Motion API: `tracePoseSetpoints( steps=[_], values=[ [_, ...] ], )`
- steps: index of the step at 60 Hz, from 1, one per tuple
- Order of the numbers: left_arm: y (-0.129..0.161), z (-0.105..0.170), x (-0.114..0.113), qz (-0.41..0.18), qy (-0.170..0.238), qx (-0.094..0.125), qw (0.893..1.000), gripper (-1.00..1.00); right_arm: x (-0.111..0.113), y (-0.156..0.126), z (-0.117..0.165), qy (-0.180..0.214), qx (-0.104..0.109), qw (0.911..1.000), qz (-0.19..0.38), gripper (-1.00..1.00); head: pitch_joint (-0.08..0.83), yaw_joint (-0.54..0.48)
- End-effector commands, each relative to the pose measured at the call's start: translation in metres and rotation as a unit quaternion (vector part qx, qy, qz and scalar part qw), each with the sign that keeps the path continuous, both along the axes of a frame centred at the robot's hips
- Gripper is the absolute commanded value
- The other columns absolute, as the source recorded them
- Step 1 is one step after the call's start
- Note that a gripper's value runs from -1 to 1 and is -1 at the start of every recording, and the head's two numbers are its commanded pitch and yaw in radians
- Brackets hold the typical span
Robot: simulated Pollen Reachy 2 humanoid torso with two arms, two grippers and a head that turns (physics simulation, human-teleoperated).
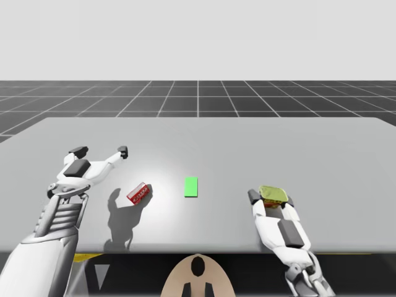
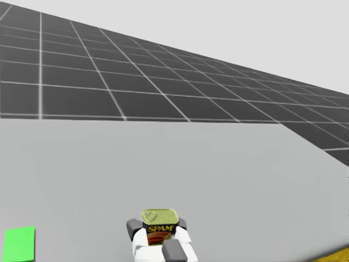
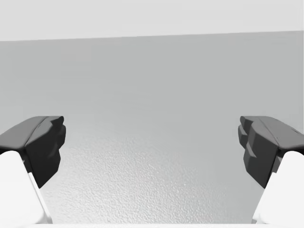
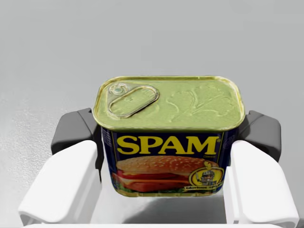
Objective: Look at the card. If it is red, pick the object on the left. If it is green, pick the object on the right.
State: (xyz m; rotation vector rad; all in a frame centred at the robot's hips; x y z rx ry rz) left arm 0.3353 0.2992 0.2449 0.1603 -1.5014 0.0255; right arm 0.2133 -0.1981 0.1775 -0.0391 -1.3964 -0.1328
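Closest in, my right gripper (image 4: 168,130) had the blue rectangular can with the gold ring-pull lid (image 4: 167,142) squarely between its fingers. The can stood upright, lid to the sky, picture label facing back toward the wrist. Its long axis ran straight across from one finger to the other, so the dark pads (image 4: 76,129) were pressed on its two short ends. The jaws were spread just the can's length and pinching it from both sides. Whether its base touched the grey table (image 1: 247,142) or hung just off it, I could not tell. In the high view the can was at the table's near right, well apart from everything else.

Further in, at the centre, lay the flat green card (image 1: 191,187), its long side pointing away from me. Just left of it sat the small red rectangular box (image 1: 138,193), lying at a slant, apart from the card.

Beyond the box and further left, my left gripper (image 1: 101,150) hung above the table, its shadow falling beside the box. Its jaws were flung wide, nothing between them, bare tabletop ahead.

Past the far table edge stretched the dark gridded floor (image 1: 198,96).
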Motion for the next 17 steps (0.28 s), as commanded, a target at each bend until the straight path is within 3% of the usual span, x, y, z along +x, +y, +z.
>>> tracePoseSetpoints(
  steps=[1,9,17],
  values=[
    [0.001,0.001,0.000,0.002,-0.002,-0.002,1.000,-1.00,-0.007,0.010,0.087,-0.101,0.026,0.9943,0.021,1.00,0.337,-0.50],
    [0.002,0.002,0.000,0.003,-0.005,-0.004,1.000,-1.00,-0.025,0.006,0.162,-0.184,0.019,0.9823,0.034,1.00,0.329,-0.50],
    [0.003,0.003,0.000,0.004,-0.008,-0.006,1.000,-1.00,-0.036,0.007,0.207,-0.244,0.007,0.9690,0.041,1.00,0.325,-0.51]
  ],
)
